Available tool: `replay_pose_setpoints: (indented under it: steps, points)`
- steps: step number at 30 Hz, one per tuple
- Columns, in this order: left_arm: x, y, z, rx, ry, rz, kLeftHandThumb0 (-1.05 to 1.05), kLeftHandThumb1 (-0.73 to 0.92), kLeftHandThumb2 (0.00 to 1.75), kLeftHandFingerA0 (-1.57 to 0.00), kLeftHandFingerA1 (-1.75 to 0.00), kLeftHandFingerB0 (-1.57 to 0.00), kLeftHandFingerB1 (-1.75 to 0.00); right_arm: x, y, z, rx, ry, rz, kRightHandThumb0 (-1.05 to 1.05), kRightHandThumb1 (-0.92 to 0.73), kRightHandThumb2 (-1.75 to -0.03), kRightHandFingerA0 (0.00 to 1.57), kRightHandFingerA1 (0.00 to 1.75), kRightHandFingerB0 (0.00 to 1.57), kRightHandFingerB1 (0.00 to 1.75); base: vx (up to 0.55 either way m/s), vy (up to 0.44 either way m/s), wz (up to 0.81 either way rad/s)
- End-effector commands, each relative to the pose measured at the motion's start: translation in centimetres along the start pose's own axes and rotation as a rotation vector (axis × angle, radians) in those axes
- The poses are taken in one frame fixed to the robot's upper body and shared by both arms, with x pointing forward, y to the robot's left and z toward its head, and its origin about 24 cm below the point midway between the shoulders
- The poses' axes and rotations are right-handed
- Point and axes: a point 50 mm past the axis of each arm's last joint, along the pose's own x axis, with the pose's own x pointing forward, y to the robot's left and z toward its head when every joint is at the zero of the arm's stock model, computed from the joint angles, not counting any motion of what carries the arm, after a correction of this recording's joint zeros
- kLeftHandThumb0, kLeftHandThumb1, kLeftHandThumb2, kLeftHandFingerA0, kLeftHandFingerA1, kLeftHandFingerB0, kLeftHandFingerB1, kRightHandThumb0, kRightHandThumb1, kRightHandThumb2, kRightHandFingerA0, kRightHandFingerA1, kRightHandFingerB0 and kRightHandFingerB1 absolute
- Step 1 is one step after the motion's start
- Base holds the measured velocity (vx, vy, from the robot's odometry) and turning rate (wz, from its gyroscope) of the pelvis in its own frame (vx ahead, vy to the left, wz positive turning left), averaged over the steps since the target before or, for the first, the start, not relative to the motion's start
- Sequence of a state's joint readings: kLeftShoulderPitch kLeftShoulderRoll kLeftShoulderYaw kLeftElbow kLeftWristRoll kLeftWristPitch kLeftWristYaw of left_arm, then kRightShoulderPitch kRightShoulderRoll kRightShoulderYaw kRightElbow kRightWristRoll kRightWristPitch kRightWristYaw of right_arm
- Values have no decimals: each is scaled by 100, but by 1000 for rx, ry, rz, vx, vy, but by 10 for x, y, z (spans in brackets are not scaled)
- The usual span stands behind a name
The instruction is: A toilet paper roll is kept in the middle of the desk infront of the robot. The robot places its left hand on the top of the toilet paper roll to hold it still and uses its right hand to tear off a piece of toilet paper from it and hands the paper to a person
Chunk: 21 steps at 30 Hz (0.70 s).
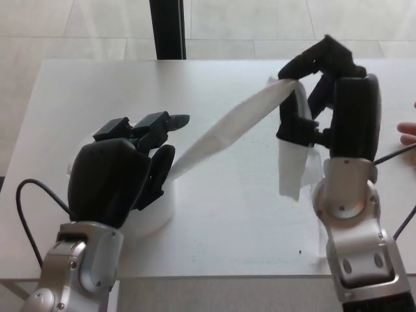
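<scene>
My left hand (123,172) rests flat on top of the white toilet paper roll (156,211) at the left of the desk, covering most of it. A strip of paper (227,130) runs taut from the roll up and to the right. My right hand (325,91) is raised high at the right, shut on that strip, whose loose end (292,169) hangs down below the fingers.
The white desk (214,240) spans the view, with tiled floor behind it. A dark post (167,29) stands beyond the far edge. A person's fingertips (408,133) show at the right edge of the picture, near my right hand.
</scene>
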State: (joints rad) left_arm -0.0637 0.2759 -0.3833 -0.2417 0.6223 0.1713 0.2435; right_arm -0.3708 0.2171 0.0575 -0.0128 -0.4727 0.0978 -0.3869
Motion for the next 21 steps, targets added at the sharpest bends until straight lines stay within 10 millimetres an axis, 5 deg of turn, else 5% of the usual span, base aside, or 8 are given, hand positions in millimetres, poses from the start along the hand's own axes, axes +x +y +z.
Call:
replay_pose_setpoints:
  steps: [1, 3, 4, 7, 14, 18, 19, 21]
  points:
    - [-56, -42, -62, 66, 313, -345, -30, 71, 74, -71, -148, -46, -45, 71, -74, 46, 743, 99, -265, -22, -42, -144, 101, 175, 76, 167, 0, 0, 0]
    - [-57, -43, -62, 59, 306, -348, -29, 69, 74, -71, -154, -45, -43, 81, -89, 52, 760, 59, -307, -19, -45, -140, 101, 175, 74, 164, 0, 0, 0]
    - [-59, -44, -62, 59, 301, -349, -29, 69, 74, -69, -135, -44, -44, 87, -97, 55, 769, 62, -330, -21, -49, -134, 102, 175, 75, 161, 0, 0, 0]
    - [-60, -45, -62, 65, 304, -355, -29, 69, 73, -64, -141, -45, -44, 108, -132, 72, 765, -20, -422, -10, -46, -142, 103, 175, 86, 154, 0, 0, 0]
    - [-62, -45, -62, 70, 303, -358, -29, 69, 74, -67, -129, -45, -44, 122, -172, 90, 721, -108, -514, -18, -38, -150, 104, 175, 79, 158, 0, 0, 0]
    - [-62, -46, -61, 69, 304, -366, -29, 70, 74, -67, -128, -45, -43, 121, -184, 73, 364, -180, -448, -17, -38, -145, 105, 172, 90, 152, 0, 0, 0]
    - [-62, -46, -62, 68, 303, -367, -30, 70, 74, -68, -126, -44, -44, 119, -188, 59, 94, -217, -405, -14, -38, -145, 100, 173, 86, 154, 0, 0, 0]
    - [-63, -45, -62, 68, 304, -365, -30, 70, 74, -68, -126, -44, -44, 119, -187, 54, -8, -232, -374, -14, -38, -145, 100, 173, 86, 154, 0, 0, 0]
